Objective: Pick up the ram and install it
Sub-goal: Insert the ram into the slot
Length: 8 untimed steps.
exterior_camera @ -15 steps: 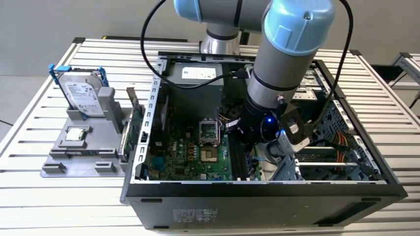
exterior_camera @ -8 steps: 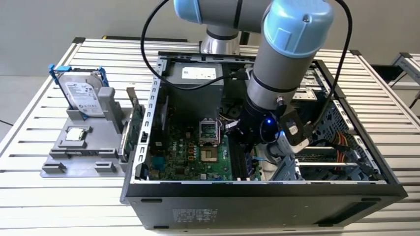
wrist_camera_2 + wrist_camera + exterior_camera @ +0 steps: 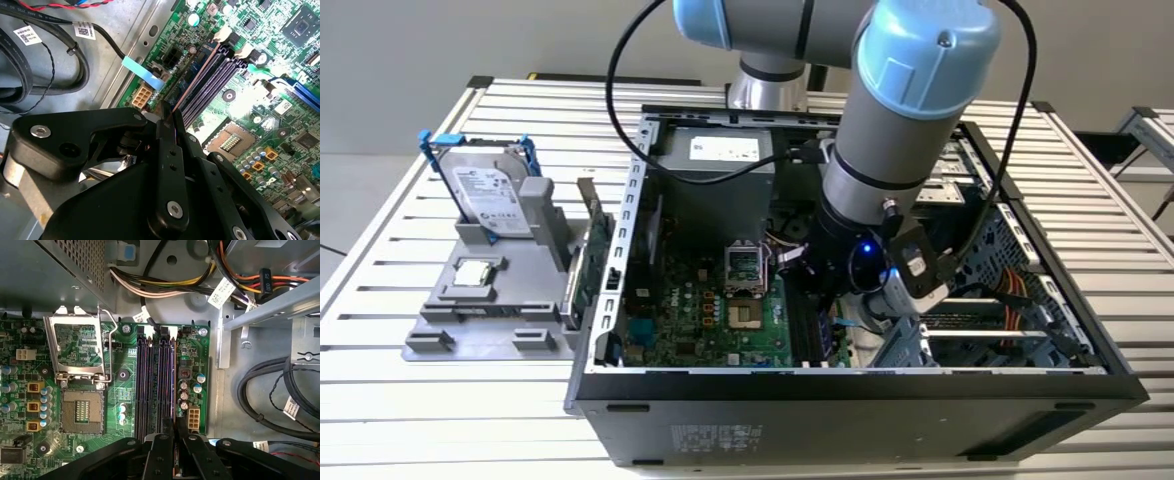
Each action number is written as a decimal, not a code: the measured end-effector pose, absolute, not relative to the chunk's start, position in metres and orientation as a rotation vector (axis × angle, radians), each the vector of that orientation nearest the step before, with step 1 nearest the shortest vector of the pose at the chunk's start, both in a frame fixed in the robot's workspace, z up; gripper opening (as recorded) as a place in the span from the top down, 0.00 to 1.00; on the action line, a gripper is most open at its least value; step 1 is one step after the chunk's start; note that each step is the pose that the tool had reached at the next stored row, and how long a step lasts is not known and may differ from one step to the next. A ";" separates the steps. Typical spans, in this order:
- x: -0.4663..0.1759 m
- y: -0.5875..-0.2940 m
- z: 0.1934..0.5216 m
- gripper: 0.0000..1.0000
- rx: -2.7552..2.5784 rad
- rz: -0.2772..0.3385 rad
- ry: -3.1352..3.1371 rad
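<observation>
The ram (image 3: 192, 80) shows edge-on in the second wrist view, a thin dark stick with a coppery edge, standing upright in the outermost of the dark memory slots (image 3: 155, 385), the one nearest the board's edge with the small white connector. The gripper (image 3: 167, 117) is closed narrowly on its near end, the black fingers (image 3: 170, 150) pinching the thin board between them. In the first wrist view the same fingers (image 3: 162, 450) meet over the near ends of the slots, and the stick itself is hard to tell apart from the slot beneath it.

All of this sits inside an open computer case (image 3: 854, 400) lying on its side on a slatted metal table (image 3: 400, 420). On the floor of the case is the green motherboard (image 3: 125, 390), with an open processor socket (image 3: 82, 412) beside the slots and its metal cover frame (image 3: 77, 347) flipped up. Bundles of coloured wires (image 3: 165, 287) run along the far wall of the case, and thick black cables (image 3: 270, 390) loop in the bay past the board's edge. The arm (image 3: 907, 130) reaches down into the middle of the case.

On the table, toward the exterior view's left of the case, a grey parts holder (image 3: 494, 310) carries a silver hard drive (image 3: 487, 195) in a blue frame standing upright, and a green card (image 3: 598, 270) stands against the holder's side nearest the case.
</observation>
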<state>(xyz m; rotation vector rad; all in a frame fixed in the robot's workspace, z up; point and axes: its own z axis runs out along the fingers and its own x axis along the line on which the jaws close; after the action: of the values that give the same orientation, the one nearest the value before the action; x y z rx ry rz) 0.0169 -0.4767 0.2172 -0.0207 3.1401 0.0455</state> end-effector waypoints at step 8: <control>0.017 -0.476 0.216 1.00 0.028 0.043 3.140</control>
<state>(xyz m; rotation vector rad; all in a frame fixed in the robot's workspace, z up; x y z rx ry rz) 0.0170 -0.4764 0.2160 0.0275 3.1402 0.0435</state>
